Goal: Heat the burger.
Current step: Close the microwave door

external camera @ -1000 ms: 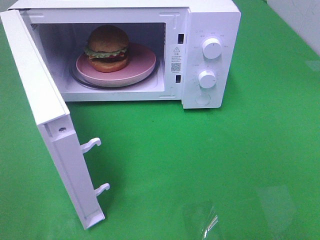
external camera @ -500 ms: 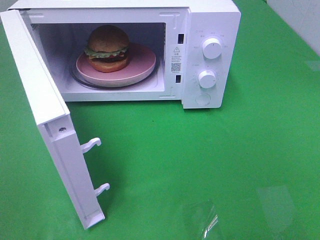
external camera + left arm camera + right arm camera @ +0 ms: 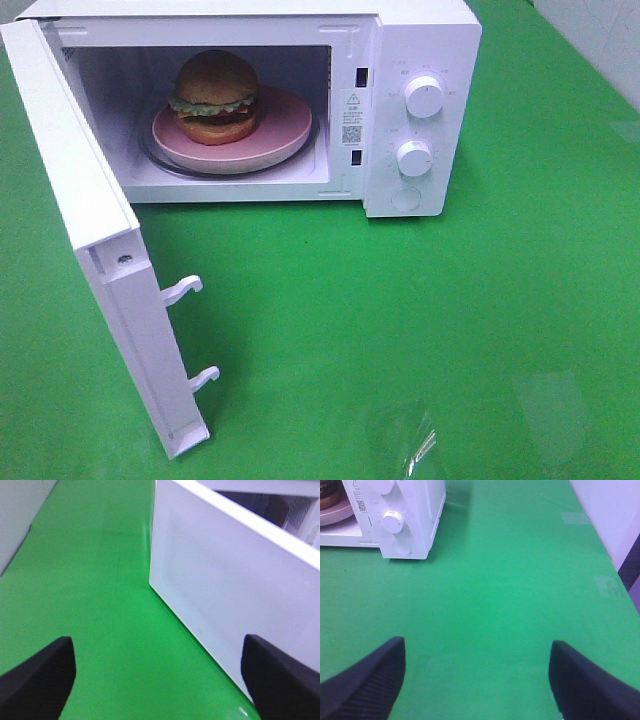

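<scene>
The burger (image 3: 215, 97) with its brown bun and green lettuce rests on a pink plate (image 3: 270, 135) inside the white microwave (image 3: 420, 30). The microwave door (image 3: 95, 250) stands swung wide open toward the front left. Neither gripper shows in the exterior high view. In the left wrist view my left gripper (image 3: 160, 675) is open, its dark fingers (image 3: 37, 680) spread, facing the outer face of the door (image 3: 225, 595). My right gripper (image 3: 477, 677) is open above bare green cloth, with the microwave's control panel (image 3: 395, 520) ahead of it.
Two white knobs (image 3: 424, 97) sit on the microwave's right panel above a round button (image 3: 405, 199). Two latch hooks (image 3: 182, 290) stick out of the door's edge. A green cloth (image 3: 400, 300) covers the table. A wall (image 3: 615, 515) borders the right side.
</scene>
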Tool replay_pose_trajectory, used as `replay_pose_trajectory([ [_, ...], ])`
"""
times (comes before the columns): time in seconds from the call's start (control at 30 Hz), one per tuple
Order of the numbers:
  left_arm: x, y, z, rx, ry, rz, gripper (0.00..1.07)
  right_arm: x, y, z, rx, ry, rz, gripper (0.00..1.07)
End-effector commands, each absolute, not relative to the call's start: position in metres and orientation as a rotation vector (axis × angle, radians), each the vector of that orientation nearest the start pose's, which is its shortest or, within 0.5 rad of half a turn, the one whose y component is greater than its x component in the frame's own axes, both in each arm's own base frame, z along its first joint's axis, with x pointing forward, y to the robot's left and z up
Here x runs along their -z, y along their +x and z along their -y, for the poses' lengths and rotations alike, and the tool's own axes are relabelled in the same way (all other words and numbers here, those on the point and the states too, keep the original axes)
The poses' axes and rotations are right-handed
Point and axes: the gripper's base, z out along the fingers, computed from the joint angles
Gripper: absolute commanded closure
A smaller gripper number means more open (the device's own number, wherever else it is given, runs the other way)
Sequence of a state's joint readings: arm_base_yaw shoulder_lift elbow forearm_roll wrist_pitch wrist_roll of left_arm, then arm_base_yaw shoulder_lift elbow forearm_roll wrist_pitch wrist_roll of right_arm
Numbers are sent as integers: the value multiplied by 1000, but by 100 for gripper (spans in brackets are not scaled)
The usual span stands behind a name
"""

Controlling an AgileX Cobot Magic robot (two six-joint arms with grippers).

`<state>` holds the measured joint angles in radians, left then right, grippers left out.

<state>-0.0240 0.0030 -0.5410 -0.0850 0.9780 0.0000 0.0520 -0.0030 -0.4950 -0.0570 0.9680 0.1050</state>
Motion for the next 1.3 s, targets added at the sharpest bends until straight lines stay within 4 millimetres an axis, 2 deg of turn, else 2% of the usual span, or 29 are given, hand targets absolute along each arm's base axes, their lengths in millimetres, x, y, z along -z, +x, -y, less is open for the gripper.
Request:
replay_pose_trajectory([
  [0.03,-308,-1,6,119,19,-1826,39,-283,-5,4,-34,46,-1919,31],
  [0.07,-308,-1,6,119,19,-1826,39,-283,-5,4,-34,46,-1919,31],
  [0.1,-310,7,6,117,16,-1834,47,-283,-5,4,-34,46,-1919,31],
  [0.2,-311,12,6,117,14,-1844,51,-283,-5,4,-34,46,-1919,31],
  [0.23,-313,22,6,117,10,-1862,59,-283,-5,4,-34,46,-1919,31],
  [0.27,-313,22,6,117,10,-1862,59,-283,-5,4,-34,46,-1919,31],
  [0.33,-317,45,6,116,1,-1885,80,-283,-5,4,-34,46,-1919,31],
  [0.37,-317,45,6,116,1,-1885,80,-283,-5,4,-34,46,-1919,31],
  [0.4,-318,51,6,116,-2,-1885,87,-283,-5,4,-34,46,-1919,31],
  [0.43,-318,51,6,116,-2,-1885,87,-283,-5,4,-34,46,-1919,31],
  [0.47,-318,63,6,114,-6,-1901,103,-283,-5,4,-34,46,-1919,31],
  [0.57,-318,73,6,113,-11,-1899,107,-283,-5,4,-34,46,-1919,31],
  [0.63,-315,92,6,107,-23,-1848,107,-283,-5,4,-34,46,-1919,31],
  [0.87,-303,114,4,96,-42,-1737,107,-283,-5,4,-34,46,-1919,31],
  [0.97,-294,122,3,90,-56,-1664,107,-283,-5,4,-34,46,-1919,31],
  [1.0,-284,126,3,84,-61,-1643,107,-283,-5,4,-34,46,-1919,31],
  [1.03,-284,126,3,84,-61,-1643,107,-283,-5,4,-34,46,-1919,31],
  [1.13,-268,135,1,67,-68,-1589,107,-283,-5,4,-34,46,-1919,31],
  [1.3,-248,149,1,53,-60,-1629,107,-283,-5,4,-34,46,-1919,31],
])
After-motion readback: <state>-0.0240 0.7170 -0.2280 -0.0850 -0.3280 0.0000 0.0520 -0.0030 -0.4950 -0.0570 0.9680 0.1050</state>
